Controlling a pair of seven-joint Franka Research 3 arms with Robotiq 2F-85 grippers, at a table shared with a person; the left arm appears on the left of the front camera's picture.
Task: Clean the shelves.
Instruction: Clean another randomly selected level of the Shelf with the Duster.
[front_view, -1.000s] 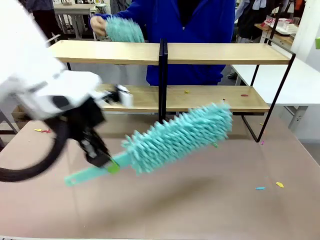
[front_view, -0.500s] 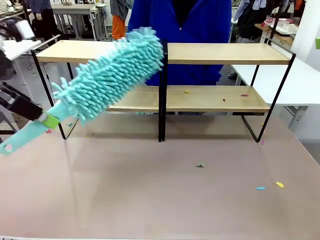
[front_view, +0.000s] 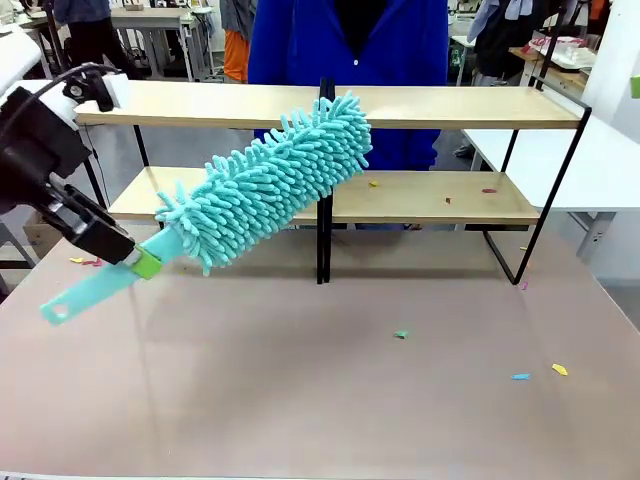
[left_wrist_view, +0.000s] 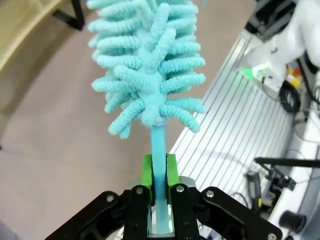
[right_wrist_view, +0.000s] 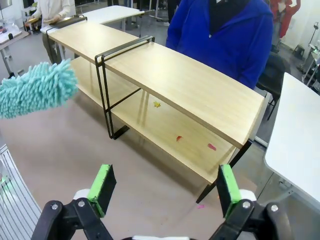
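The shelves stand across the far half of the table, two light-wood boards on a black frame with a central upright. My left gripper is at the left, shut on the flat handle of a turquoise fluffy duster. The duster head slants up to the right, its tip just right of the upright, in front of the top board. In the left wrist view the green pads clamp the handle below the duster. My right gripper is open and looks down on the shelves and the duster tip.
Small coloured scraps lie on the lower board and on the brown table. A person in a blue top stands behind the shelves. A white table adjoins at the right.
The left arm swung the duster from low over the table up to the left. Now it has come back right, and the head is in front of the upright.
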